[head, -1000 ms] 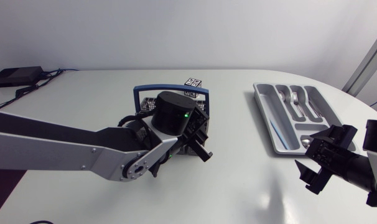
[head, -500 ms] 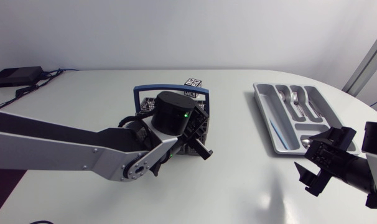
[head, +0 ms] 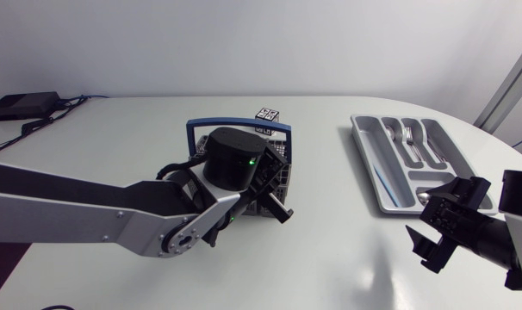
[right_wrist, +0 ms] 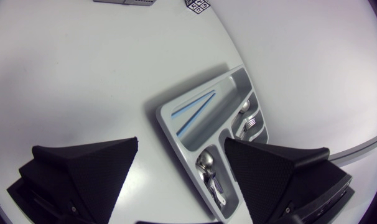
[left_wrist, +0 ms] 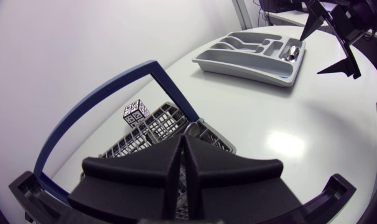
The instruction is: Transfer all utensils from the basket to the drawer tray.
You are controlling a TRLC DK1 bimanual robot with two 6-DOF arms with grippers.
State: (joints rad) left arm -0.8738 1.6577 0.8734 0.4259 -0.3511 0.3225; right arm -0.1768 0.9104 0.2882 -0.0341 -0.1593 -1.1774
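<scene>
Head view: the left gripper (head: 274,205) hangs over the basket (head: 239,123) mid-tabletop. The right gripper (head: 438,226) sits beside the drawer tray (head: 373,159) near the right edge.

Left wrist view: its fingers are pressed together, with a spoon held between them. Raised like this, they would likely lift the spoon out of the basket.

Right wrist view: fingers wide apart, empty.

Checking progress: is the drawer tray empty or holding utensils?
Holding utensils: the tray has forks and a spoon lying in separate compartments.
</scene>
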